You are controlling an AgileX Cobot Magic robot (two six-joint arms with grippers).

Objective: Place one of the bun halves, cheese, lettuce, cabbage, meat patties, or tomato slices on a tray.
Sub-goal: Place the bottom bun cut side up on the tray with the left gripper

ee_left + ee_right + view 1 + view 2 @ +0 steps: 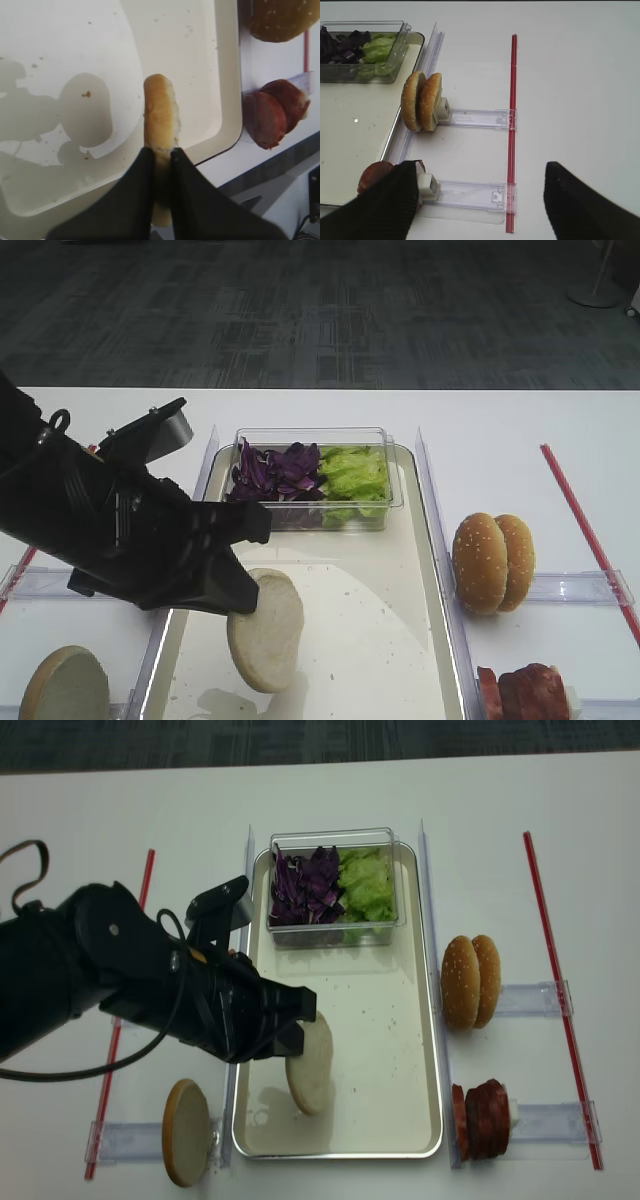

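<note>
My left gripper (pixel 245 592) (pixel 296 1036) (pixel 160 150) is shut on a pale bun half (pixel 267 630) (pixel 312 1068) (pixel 160 110). The bun half stands on edge over the front left part of the metal tray (pixel 385 640) (pixel 390 1050) (pixel 60 40). I cannot tell whether its lower edge touches the tray. In the right wrist view my right gripper (pixel 480 200) is open over bare table to the right of the tray, with nothing between its fingers (pixel 395 200).
A clear box at the tray's back holds purple cabbage (pixel 275 472) and lettuce (pixel 355 475). Sesame bun halves (pixel 492 562) (pixel 422 101) and meat patties (pixel 525 693) (pixel 272 120) stand in holders right of the tray. Another bun half (pixel 65 685) (pixel 187 1118) stands left.
</note>
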